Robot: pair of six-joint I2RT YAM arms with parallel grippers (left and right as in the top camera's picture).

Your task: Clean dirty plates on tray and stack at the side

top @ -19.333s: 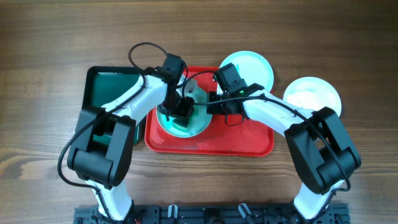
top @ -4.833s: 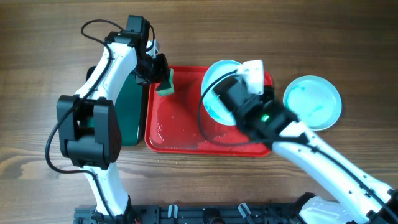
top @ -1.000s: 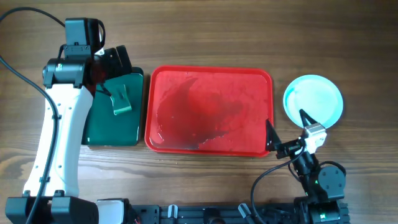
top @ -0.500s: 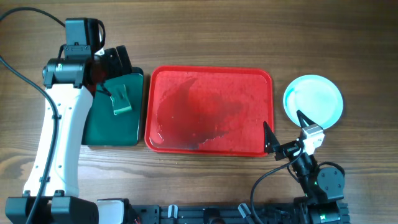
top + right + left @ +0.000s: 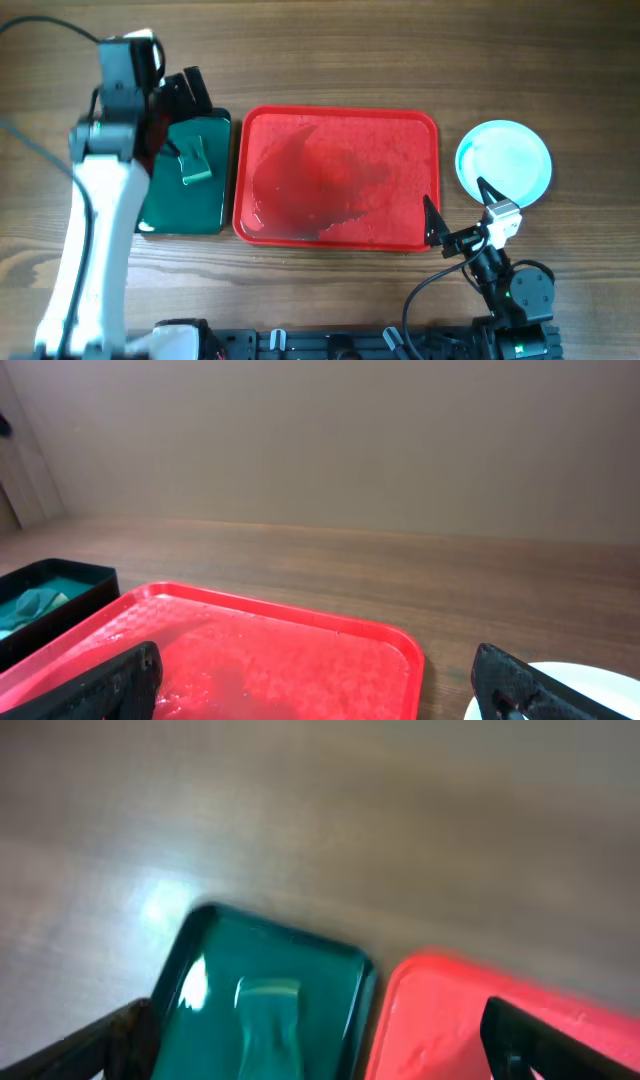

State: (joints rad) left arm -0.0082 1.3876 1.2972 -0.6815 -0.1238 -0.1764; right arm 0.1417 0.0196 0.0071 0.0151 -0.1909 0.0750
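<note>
Since the right gripper is held wide open by the red tray's right near corner, close to the plates, the pile could be knocked if that arm is swung. The plates are piled just right of the red tray. One pile is seen, but only its top plate. Left of the red tray, one sponge is kept in one green tray, by the wide-open left gripper.

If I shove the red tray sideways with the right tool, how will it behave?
The red tray looks like rigid plastic, so it likely slides in one piece, fairly light. Liquid glistens along its near edge; a quick shove could slosh it against the rim. On the smooth wooden table it may skid easily.
</note>
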